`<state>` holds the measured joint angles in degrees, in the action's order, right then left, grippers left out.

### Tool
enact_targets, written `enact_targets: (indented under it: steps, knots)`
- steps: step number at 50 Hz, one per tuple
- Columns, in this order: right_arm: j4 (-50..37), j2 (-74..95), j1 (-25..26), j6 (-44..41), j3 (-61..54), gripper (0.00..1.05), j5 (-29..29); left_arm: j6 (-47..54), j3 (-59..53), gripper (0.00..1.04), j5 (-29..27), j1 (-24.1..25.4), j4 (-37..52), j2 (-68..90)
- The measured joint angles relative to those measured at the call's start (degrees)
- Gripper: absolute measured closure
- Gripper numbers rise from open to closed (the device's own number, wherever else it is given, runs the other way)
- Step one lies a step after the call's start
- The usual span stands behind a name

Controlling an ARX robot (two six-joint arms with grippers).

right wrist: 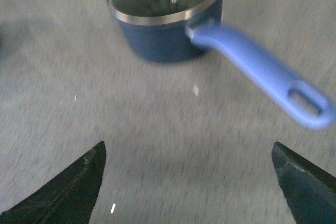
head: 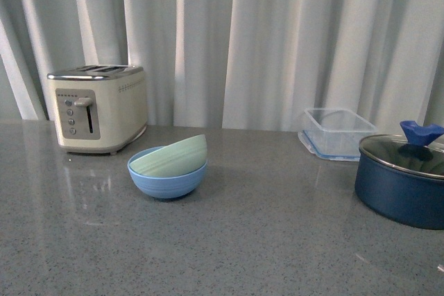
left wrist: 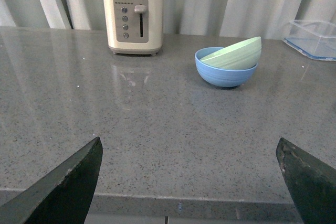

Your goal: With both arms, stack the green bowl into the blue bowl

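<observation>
Two bowls sit together a bit left of the middle of the front pic. The green bowl [head: 171,155] is inside the blue bowl [head: 167,177], but it's tipped: its right side rides up high on the blue rim & its left side dips down in. So it's in, just not flat. Prob it needs a small push to sit right.

Both stand on the gray table [head: 263,240], w/ a cream toaster [head: 97,107] up and left of them. A clear box [head: 338,132] and a dark blue pot [head: 401,179] w/ a glass lid are far over on the right.

No arm shows in the front pic. The left hand [left wrist: 191,182] is spread wide w/ nothing in it, low in its pic, well back from the bowls. The right hand [right wrist: 189,184] is also wide apart & empty, over bare table near the pot. That pic is blurry.
</observation>
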<state>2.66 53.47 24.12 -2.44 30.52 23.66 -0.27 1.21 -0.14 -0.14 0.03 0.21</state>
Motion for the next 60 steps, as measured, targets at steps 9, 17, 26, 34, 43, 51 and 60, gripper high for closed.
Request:
enact_targets:
  steps: [9, 17, 26, 34, 43, 51, 60]
  knots:
    - [-31.5, -6.34, -4.79, 1.64, -14.78, 0.44, -5.4, 0.0, 0.0, 0.07, 0.0, 0.0, 0.0, 0.0]
    - [-32.87, -12.11, -9.44, 1.81, -19.58, 0.73, -9.77, 0.0, 0.0, 0.07, -0.02, 0.0, 0.0, 0.0]
    - [-30.86, -17.59, -13.55, 1.81, -23.32, 1.04, -13.7, 0.0, 0.0, 0.07, 0.0, 0.0, 0.0, 0.0]
    - [-28.85, -21.59, -15.98, 1.88, -25.27, 1.04, -15.82, 0.0, 0.0, 0.07, -0.02, 0.0, 0.0, 0.0]
    - [-25.51, -26.73, -21.09, 2.01, -26.97, 1.04, -22.62, 0.02, 0.0, 0.07, 0.0, 0.0, 0.0, 0.0]
    - [-22.16, -31.52, -23.91, 2.03, -28.28, 1.04, -23.58, 0.0, 0.0, 0.07, -0.04, 0.0, 0.0, 0.0]
    - [-21.18, -35.01, -23.91, 2.05, -30.27, 1.04, -23.61, 0.0, 0.0, 0.07, 0.0, 0.0, 0.0, 0.0]
